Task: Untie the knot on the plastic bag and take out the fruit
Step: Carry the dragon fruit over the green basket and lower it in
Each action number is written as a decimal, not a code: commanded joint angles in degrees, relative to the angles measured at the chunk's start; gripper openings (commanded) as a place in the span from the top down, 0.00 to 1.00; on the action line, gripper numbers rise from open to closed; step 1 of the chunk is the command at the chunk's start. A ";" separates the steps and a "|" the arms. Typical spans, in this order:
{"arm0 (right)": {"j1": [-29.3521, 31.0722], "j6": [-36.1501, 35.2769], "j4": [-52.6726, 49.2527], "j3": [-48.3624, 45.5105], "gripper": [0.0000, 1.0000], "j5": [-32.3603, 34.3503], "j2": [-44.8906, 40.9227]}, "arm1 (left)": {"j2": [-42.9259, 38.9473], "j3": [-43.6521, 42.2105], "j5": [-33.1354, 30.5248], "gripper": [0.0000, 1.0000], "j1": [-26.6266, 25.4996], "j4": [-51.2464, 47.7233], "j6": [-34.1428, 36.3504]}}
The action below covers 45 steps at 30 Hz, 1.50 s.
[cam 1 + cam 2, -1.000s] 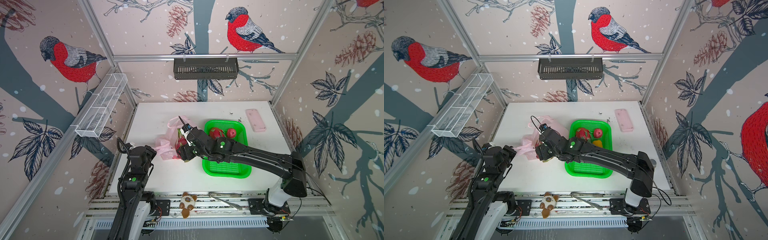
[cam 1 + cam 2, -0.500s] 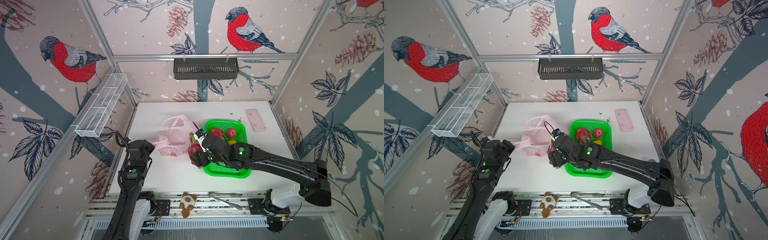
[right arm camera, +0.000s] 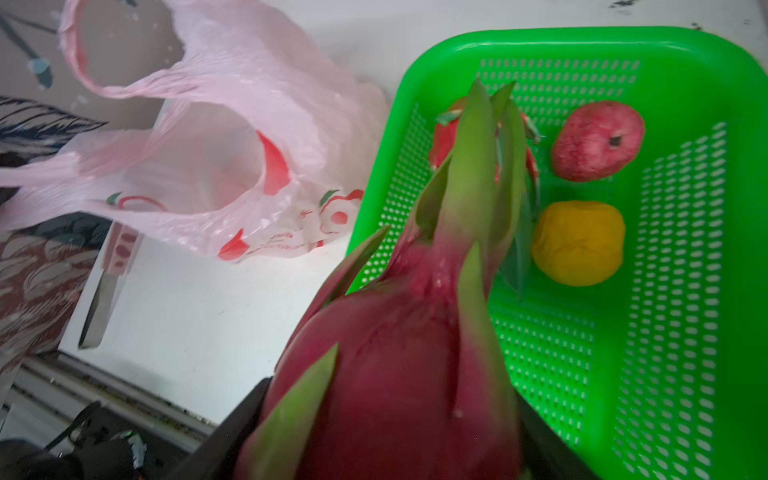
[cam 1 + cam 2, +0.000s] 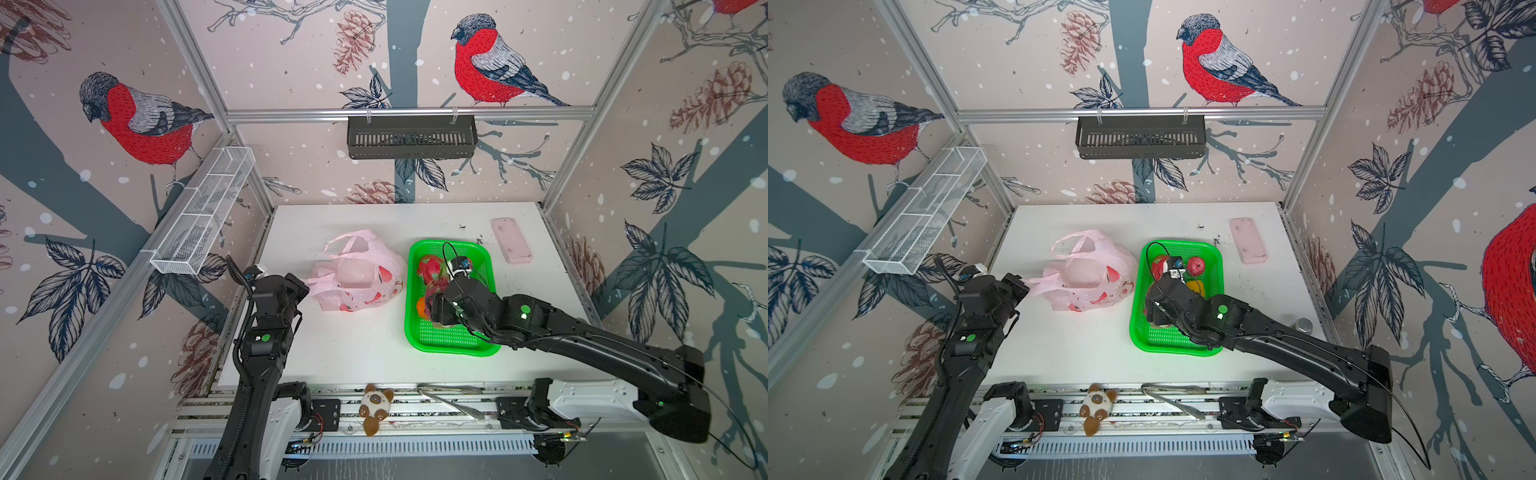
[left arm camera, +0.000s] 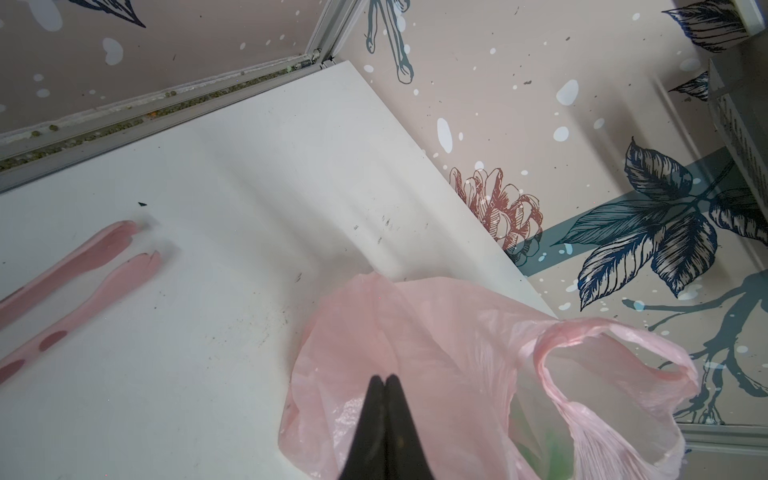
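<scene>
1. The thin, translucent pale pink plastic bag [image 4: 361, 274] with red apple prints lies slumped on the white surface [image 4: 353, 357], just left of a bright green perforated plastic basket [image 4: 453, 351]. Its two loop handles stand apart as separate open loops.
2. The left pincer [image 5: 384, 380], its tips pressed together, pinches the bag's plastic at its left side. In both top views that plastic reaches toward it.
3. The right pincer [image 4: 439, 311] is clamped on a magenta dragon fruit [image 3: 395, 353] with green-tipped scales, one black finger on each side. It holds the fruit over the near left part of the basket. Whether the fruit touches the basket floor cannot be told.
4. In the far part of the basket lie a second magenta dragon fruit [image 4: 429, 269], a small red round fruit [image 3: 598, 139] and a yellow round fruit [image 3: 577, 243], close together.
5. A flat pink rectangular slab [image 4: 511, 241] lies on the surface beyond the basket's far right corner, apart from it.
6. On the front rail [image 4: 415, 415], below the surface edge, sit a brown-and-white plush toy [image 4: 376, 405] and a pair of metal tongs [image 4: 449, 399].
</scene>
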 commanded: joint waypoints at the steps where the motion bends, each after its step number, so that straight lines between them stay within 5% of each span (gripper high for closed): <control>1: -1.66 6.37 -1.34 -1.80 0.66 4.97 -1.20 | 0.51 1.09 1.38 1.00 0.10 0.95 3.05; 29: -6.19 27.75 8.33 -17.28 0.63 4.10 -2.56 | 2.40 1.04 2.68 1.00 0.10 -0.16 11.17; 45: -7.07 29.48 13.76 -21.84 0.60 2.50 -0.53 | 2.37 0.77 3.22 1.00 0.12 0.42 11.33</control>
